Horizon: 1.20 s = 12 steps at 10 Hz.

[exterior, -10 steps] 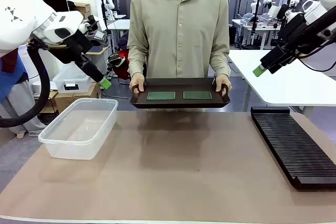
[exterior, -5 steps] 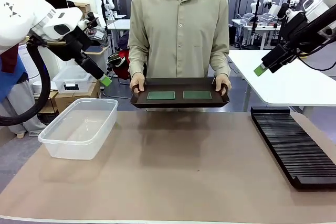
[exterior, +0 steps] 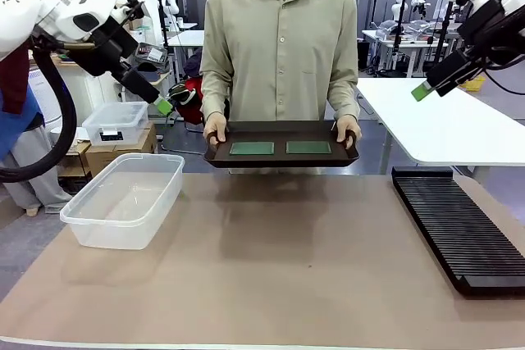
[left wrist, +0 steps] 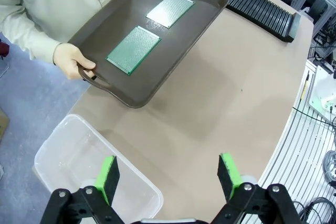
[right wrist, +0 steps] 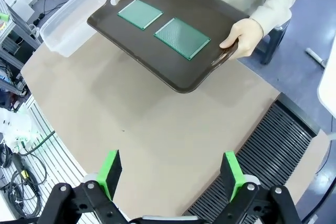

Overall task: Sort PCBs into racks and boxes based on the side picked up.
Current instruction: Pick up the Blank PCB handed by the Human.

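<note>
Two green PCBs lie side by side on a dark brown handled tray (exterior: 217, 157) that a person holds above the table's far edge: the left PCB (exterior: 251, 149) and the right PCB (exterior: 308, 148). Both PCBs show in the left wrist view (left wrist: 133, 49) (left wrist: 170, 9) and the right wrist view (right wrist: 139, 13) (right wrist: 181, 38). The clear tub (exterior: 125, 198) stands at the left, the black slotted rack (exterior: 459, 227) at the right. My left gripper (exterior: 164, 106) hangs high above the tub, open (left wrist: 169, 176) and empty. My right gripper (exterior: 422, 92) is raised at the upper right, open (right wrist: 170, 174) and empty.
The person's hands (exterior: 215, 130) (exterior: 349, 131) grip the tray's handles. A smaller lidded clear box (exterior: 115, 123) sits on cardboard boxes off the table at left. A white table (exterior: 443, 129) stands behind the rack. Brown table surface (exterior: 279, 260) spreads between tub and rack.
Both arms have risen: the left gripper moved up a little, the right gripper up and to the right. The person's tray stays where it was.
</note>
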### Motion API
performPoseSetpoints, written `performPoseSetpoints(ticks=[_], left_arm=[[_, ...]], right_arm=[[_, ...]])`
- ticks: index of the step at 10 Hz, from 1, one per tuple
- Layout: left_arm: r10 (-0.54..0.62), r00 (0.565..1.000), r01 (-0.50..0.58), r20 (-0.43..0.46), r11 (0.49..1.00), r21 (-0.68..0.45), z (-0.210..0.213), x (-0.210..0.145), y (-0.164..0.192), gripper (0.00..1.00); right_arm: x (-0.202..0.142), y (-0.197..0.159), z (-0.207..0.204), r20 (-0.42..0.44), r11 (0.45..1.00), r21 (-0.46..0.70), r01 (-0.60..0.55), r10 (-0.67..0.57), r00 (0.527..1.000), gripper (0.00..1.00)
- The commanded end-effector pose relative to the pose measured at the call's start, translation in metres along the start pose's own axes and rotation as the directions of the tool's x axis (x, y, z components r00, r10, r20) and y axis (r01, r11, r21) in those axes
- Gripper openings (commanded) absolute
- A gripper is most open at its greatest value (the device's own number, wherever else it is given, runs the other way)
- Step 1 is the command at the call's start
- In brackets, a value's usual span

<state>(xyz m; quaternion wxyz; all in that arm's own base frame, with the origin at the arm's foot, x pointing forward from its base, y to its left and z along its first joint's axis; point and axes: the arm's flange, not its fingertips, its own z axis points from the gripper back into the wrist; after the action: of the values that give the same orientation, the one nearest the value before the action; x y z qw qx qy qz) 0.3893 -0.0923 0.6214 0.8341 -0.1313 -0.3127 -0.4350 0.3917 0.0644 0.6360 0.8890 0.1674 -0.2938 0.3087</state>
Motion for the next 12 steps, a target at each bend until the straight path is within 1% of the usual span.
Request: performPoseSetpoints(ticks=[1, 3, 5, 7, 8, 12], left_arm=[[-0.022, 0.999, 0.022, 0.025, 1.000, -0.013, 0.004, -0.002, 0.003, 1.00], [-0.024, 0.999, 0.025, 0.039, 1.000, -0.016, 0.009, -0.001, 0.001, 1.00], [-0.013, 0.998, 0.013, 0.055, 1.000, 0.007, 0.015, -0.001, 0.002, 1.00], [-0.037, 0.998, 0.034, 0.059, 0.998, 0.046, 0.015, -0.001, 0.002, 1.00], [-0.006, 0.999, 0.006, 0.033, 1.000, 0.018, 0.016, 0.004, -0.002, 1.00], [-0.006, 0.999, 0.006, 0.033, 1.000, 0.018, 0.016, 0.004, -0.002, 1.00]], right_arm=[[-0.002, -0.001, 0.001, 0.015, 1.000, -0.009, -0.022, 0.022, 1.000, 1.00], [-0.002, -0.003, 0.006, 0.029, 1.000, -0.021, -0.020, 0.021, 0.999, 1.00], [-0.002, -0.004, 0.009, 0.038, 1.000, -0.026, -0.014, 0.015, 0.999, 1.00], [-0.002, -0.007, 0.006, 0.046, 0.999, -0.041, 0.007, -0.005, 0.999, 1.00], [0.000, -0.001, 0.009, 0.024, 1.000, -0.015, 0.000, 0.000, 1.000, 1.00], [0.000, -0.001, 0.009, 0.024, 1.000, -0.015, 0.000, 0.000, 1.000, 1.00]])
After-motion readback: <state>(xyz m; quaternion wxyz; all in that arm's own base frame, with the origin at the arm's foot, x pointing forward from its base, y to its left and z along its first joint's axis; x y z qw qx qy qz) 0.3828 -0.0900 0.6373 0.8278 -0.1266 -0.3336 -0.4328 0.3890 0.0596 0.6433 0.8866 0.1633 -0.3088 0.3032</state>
